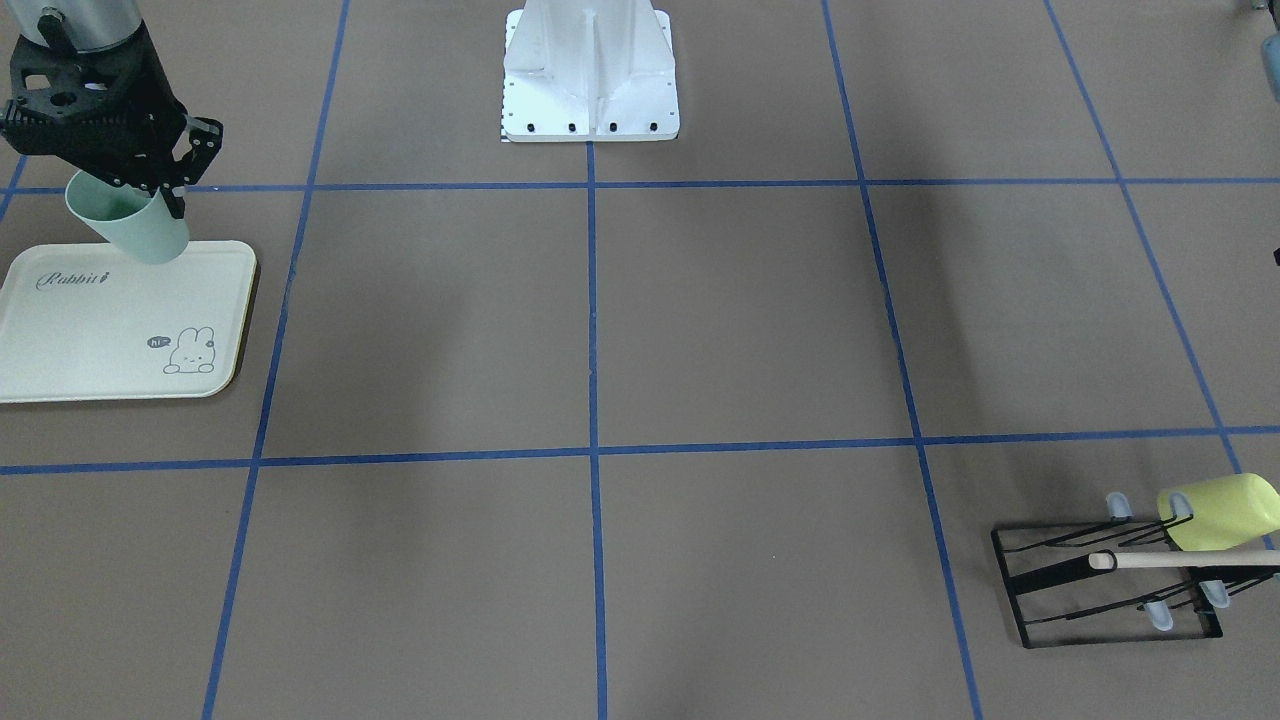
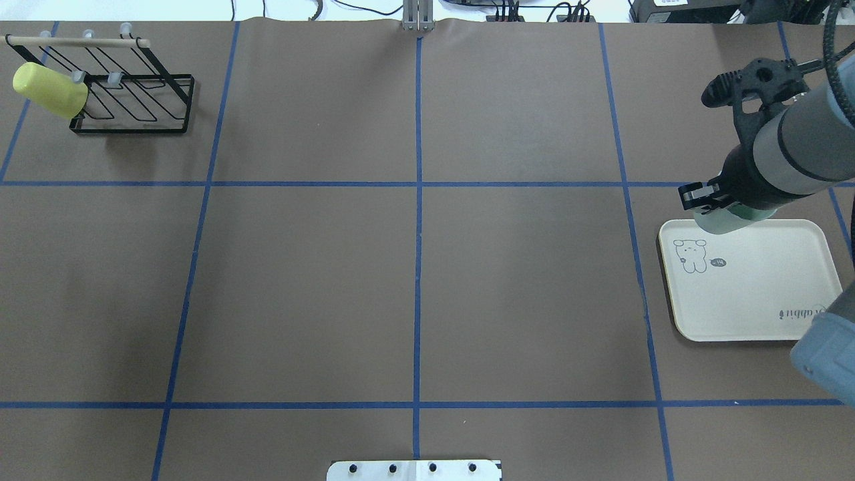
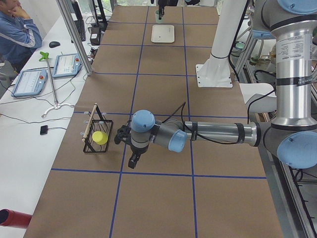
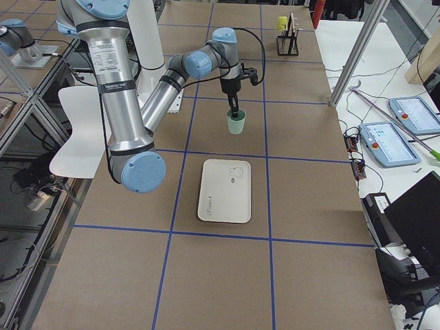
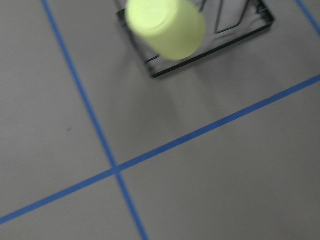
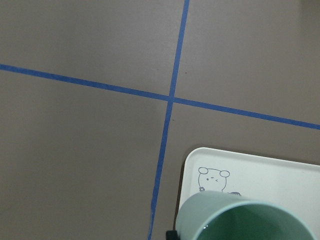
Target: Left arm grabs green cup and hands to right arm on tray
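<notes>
Mint green cup (image 1: 130, 228) near upright, mouth up, in right hand (image 1: 168, 192), above tray (image 1: 90, 330)

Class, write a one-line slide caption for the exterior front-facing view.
Right hand holds the green cup tilted above the tray; a yellow-green cup rests on the black rack.

Lower right of the front-facing view: a black wire rack (image 1: 1045, 577), a yellow-green cup (image 1: 1225, 510) standing upside down at its upper right corner, a pale wooden rod (image 1: 1180, 560) across it. Top centre, a white bolted base plate (image 1: 590, 90) on brown table covering gridded with blue tape (image 1: 592, 300). Upper left of the left-side view, a seated person in blue (image 3: 17, 32) near two tablets (image 3: 29, 82).
</notes>
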### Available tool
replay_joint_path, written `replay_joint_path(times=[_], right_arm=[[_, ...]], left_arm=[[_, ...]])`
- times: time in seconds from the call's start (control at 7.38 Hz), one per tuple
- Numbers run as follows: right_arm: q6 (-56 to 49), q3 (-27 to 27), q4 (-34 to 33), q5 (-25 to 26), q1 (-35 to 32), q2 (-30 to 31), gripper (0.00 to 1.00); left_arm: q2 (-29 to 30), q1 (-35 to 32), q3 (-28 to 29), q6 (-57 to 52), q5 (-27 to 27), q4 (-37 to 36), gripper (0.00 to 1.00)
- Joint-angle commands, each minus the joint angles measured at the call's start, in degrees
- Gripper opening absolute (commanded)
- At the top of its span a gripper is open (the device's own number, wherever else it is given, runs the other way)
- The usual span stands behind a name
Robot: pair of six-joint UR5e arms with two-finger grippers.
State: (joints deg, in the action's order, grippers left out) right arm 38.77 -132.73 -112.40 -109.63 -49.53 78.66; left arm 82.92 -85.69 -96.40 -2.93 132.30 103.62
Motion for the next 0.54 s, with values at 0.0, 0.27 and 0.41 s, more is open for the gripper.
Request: replay_joint_path(times=[0.0,0.27,0.41], right_arm=[[-5.3,0.5,3.7,-2.2,-2.3,5.2,0.0],[-4.8,4.4,18.8,-2.3,-2.3,14.1,0.0],[-4.5,9.0,29.8,-2.3,-2.3,17.9,0.0]], left_arm=[[1.3,-2.6,-0.4,-0.6,-0.1,-16.1,1.0],[1.1,-3.4,-0.4,-0.5,-0.2,-16.3,1.0],[1.1,-3.4,-0.4,-0.1,-0.5,-16.2,1.0]])
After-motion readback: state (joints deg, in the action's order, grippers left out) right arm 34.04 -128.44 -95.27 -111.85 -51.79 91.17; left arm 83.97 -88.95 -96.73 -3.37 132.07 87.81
